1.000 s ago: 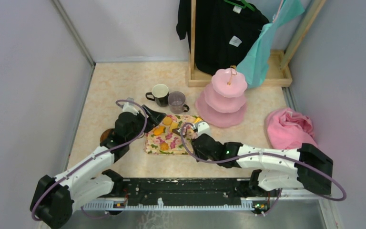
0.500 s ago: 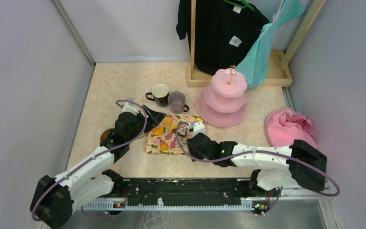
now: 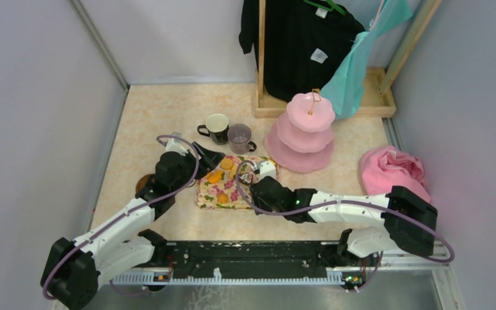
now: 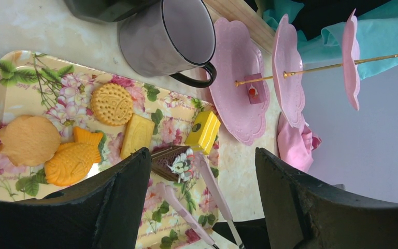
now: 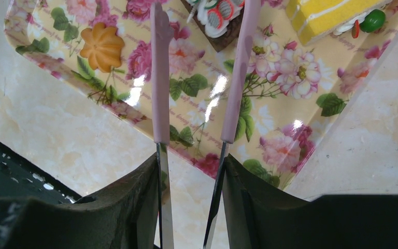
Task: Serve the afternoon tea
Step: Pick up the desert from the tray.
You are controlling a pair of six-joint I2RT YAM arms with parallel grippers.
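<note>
My right jaws [image 5: 192, 174] are clamped on the metal shanks of the tongs [image 5: 159, 78], and the tongs' own pink blades stand apart. The brown cake [image 4: 168, 158] lies straight ahead of them on the tray [image 4: 41, 72]. It sits between the two tips and closer to one, which touches its decorated end. As far as I can tell, its long axis runs more along the tongs than across them, so I judge that closing them would pinch its short width.

The right arm is the one in reach. The stand [image 3: 303, 132] is beyond the tray on that same side, so the carry also belongs to this arm. My left jaws [image 3: 201, 157] are wide apart and hold nothing, hovering over the tray's other edge.

Counting:
- **Snacks:** six show on the tray from the left wrist, a flower-shaped seventh shows from the right wrist, and one small piece sits on the stand's bottom tier.
- **Tiers:** three.
- **Mugs:** two on the desk [image 3: 161, 116] behind the tray, one black [image 3: 217, 127] and one smoky [image 3: 239, 137].
- **Coasters:** I can see only one [image 3: 143, 183], half under the left arm.
</note>
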